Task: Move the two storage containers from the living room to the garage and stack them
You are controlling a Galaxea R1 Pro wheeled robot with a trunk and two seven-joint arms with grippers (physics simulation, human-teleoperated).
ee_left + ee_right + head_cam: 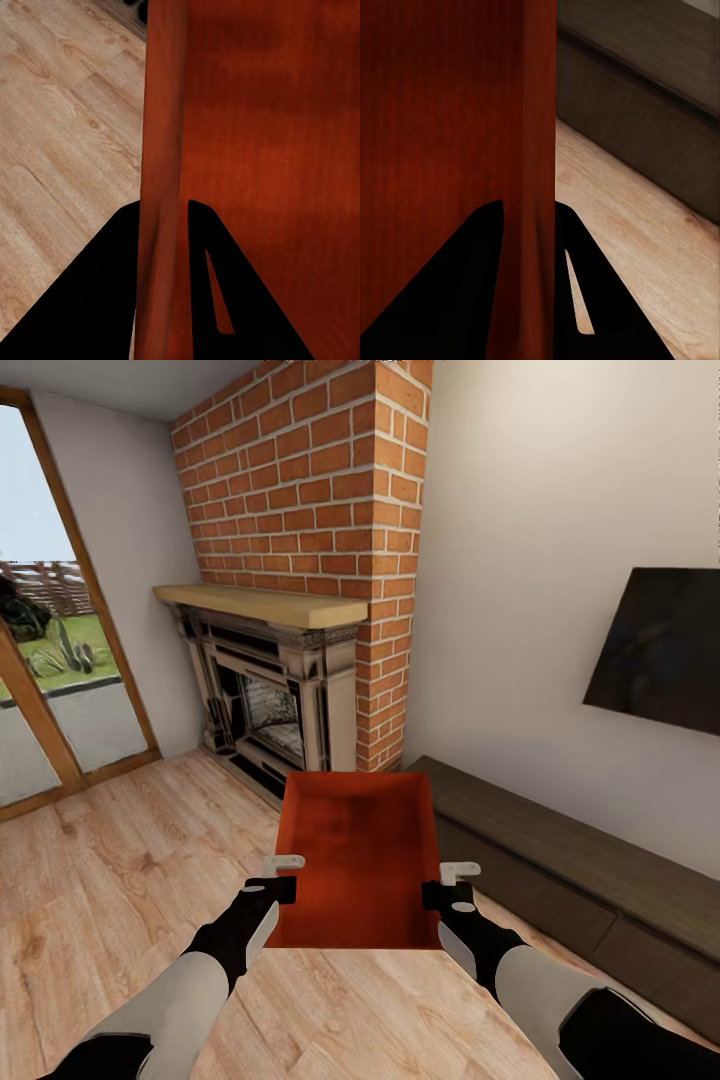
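Storage container (pixel 360 860) carried between both grippers, above the wood-plank floor (pixel 130 880) of the living room.

Container open side up, far end toward the brick fireplace (pixel 290 690), low dark cabinet (pixel 580 870) alongside; underside hidden; left gripper (pixel 283 876) pinches the left wall, one finger each side; right gripper (pixel 446 884) pinches the right wall likewise; wrist views cut the walls off at frame edges; black wall screen (pixel 660 645) partly out of frame.

Fireplace (pixel 275 705) ahead, cabinet (pixel 580 870) rightward
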